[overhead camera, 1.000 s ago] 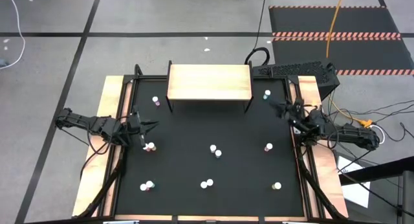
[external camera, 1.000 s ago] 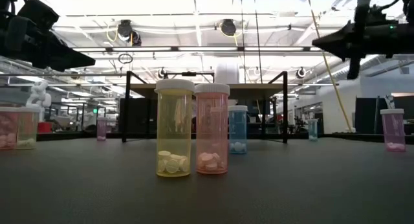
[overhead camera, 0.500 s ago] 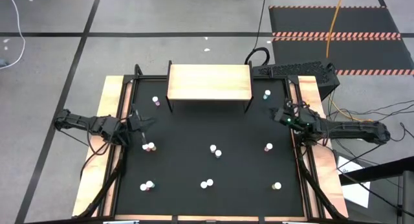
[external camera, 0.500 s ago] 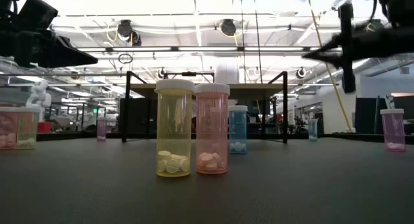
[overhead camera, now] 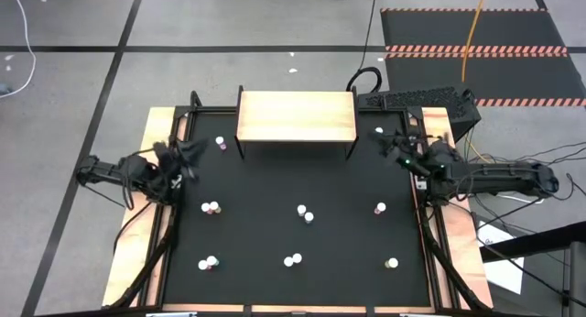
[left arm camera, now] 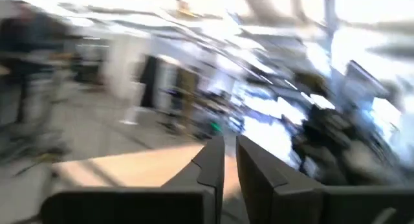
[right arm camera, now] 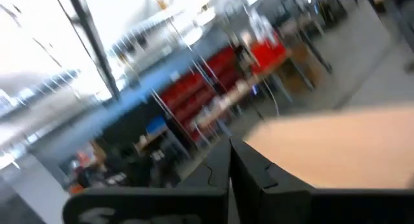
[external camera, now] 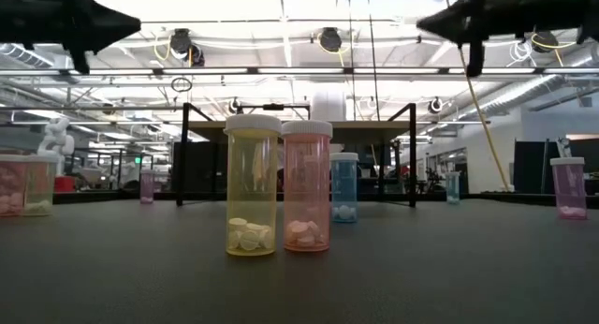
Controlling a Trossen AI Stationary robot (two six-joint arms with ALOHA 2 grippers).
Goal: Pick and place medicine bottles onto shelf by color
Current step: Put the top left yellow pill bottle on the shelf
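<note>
The left tool [overhead camera: 188, 152] hangs above the left edge of the black table [overhead camera: 275, 184], its two dark fingers [left arm camera: 213, 169] pressed together and holding nothing. The right tool [overhead camera: 400, 152] hangs above the right edge of the table, beside the shelf's right end, its fingers [right arm camera: 217, 166] likewise closed and empty. Between them, at the far side of the table, stands the shelf [overhead camera: 297, 116], a light-wood top on thin black legs with nothing on it. All the medicine bottles stand on the table with their white caps on. In the low view a yellow bottle [external camera: 253, 185] and a pink bottle [external camera: 307, 185] stand upright and touching side by side nearest the camera, each holding a small heap of pale tablets at the bottom. Just behind them a blue bottle [external camera: 343, 187] also shows a few tablets. Farther off, a pair of bottles [external camera: 23, 184] stands at the left edge, a small pink bottle [external camera: 146, 185] is near the shelf's left leg, a pale blue-green bottle [external camera: 453, 186] is beyond the right leg, and a purple-pink bottle [external camera: 567, 187] is at the right; the contents of the two near the shelf's legs cannot be made out.
</note>
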